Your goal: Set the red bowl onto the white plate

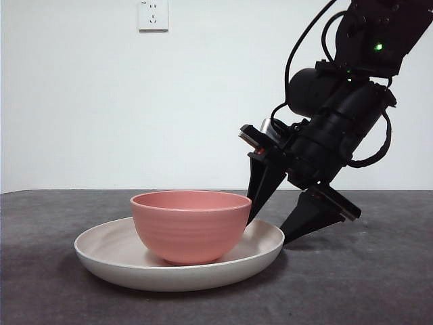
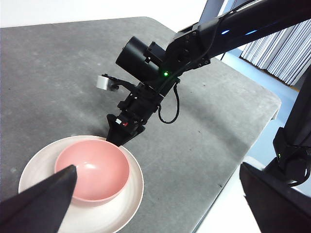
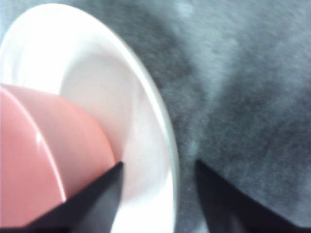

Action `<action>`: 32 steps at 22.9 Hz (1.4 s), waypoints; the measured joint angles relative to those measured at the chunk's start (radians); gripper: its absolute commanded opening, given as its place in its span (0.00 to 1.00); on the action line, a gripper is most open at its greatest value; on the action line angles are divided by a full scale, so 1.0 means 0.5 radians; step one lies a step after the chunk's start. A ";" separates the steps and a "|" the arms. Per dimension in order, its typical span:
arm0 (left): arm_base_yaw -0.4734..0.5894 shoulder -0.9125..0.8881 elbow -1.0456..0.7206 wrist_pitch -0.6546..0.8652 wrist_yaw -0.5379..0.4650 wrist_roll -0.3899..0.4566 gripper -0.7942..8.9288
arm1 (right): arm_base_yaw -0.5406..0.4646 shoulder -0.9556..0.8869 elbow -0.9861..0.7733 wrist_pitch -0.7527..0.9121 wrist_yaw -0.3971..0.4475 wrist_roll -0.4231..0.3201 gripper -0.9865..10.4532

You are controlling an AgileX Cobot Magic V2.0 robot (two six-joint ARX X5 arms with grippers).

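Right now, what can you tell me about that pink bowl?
The bowl is round and deep, salmon-pink and matte, with faint horizontal ridges on its side and a narrow base. It looks empty and stands upright on the plate, roughly at its middle. The right gripper is open beside it: one jaw's tip is at the bowl's side over the plate, the other is outside the plate's rim. Whether that jaw touches the bowl is unclear.
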State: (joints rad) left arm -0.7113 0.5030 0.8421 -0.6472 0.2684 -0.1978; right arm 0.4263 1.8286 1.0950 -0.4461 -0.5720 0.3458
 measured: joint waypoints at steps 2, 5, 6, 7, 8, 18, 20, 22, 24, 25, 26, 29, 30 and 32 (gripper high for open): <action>0.000 0.000 0.000 0.000 0.000 -0.001 0.64 | -0.041 -0.051 0.000 -0.036 0.024 0.000 0.33; 0.000 0.000 0.000 0.000 0.000 -0.001 0.64 | -0.143 -0.285 0.000 -0.143 0.047 -0.009 0.33; 0.000 0.000 0.000 0.000 0.000 0.000 0.64 | -0.176 -0.378 0.001 -0.182 0.047 -0.018 0.33; 0.000 0.000 0.000 -0.001 0.000 -0.001 0.64 | -0.212 -0.478 0.001 -0.232 0.047 -0.031 0.33; 0.000 0.000 0.000 0.000 0.000 -0.001 0.64 | -0.241 -0.580 0.001 -0.288 0.050 -0.052 0.35; 0.000 0.000 0.000 0.000 0.000 -0.001 0.64 | -0.220 -1.578 0.001 -0.874 0.241 -0.268 0.55; 0.000 0.000 0.000 0.000 0.000 -0.001 0.64 | -0.201 -1.704 0.001 -0.968 0.288 -0.333 0.55; 0.000 0.000 0.000 0.000 0.000 -0.001 0.64 | -0.185 -1.833 0.001 -1.052 0.332 -0.411 0.55; 0.000 0.000 0.000 0.000 0.000 0.000 0.64 | -0.175 -1.941 0.001 -1.122 0.367 -0.477 0.57; 0.000 0.000 0.000 0.000 0.000 0.000 0.64 | -0.173 -1.994 0.001 -1.154 0.373 -0.497 0.57; 0.000 0.000 0.000 0.000 0.000 -0.001 0.64 | -0.172 -2.033 0.001 -1.174 0.378 -0.511 0.57; 0.000 0.000 0.000 0.000 0.000 0.000 0.64 | -0.172 -2.133 0.001 -1.189 0.384 -0.536 0.57; 0.000 0.000 0.000 0.000 0.000 0.000 0.64 | -0.172 -2.158 0.001 -1.190 0.384 -0.541 0.57; 0.000 0.000 0.000 0.000 0.000 0.000 0.64 | -0.172 -2.198 0.001 -1.204 0.385 -0.542 0.57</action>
State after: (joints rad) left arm -0.7113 0.5030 0.8421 -0.6472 0.2684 -0.1978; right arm 0.3401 0.7296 1.0954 -1.0481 -0.3798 0.0746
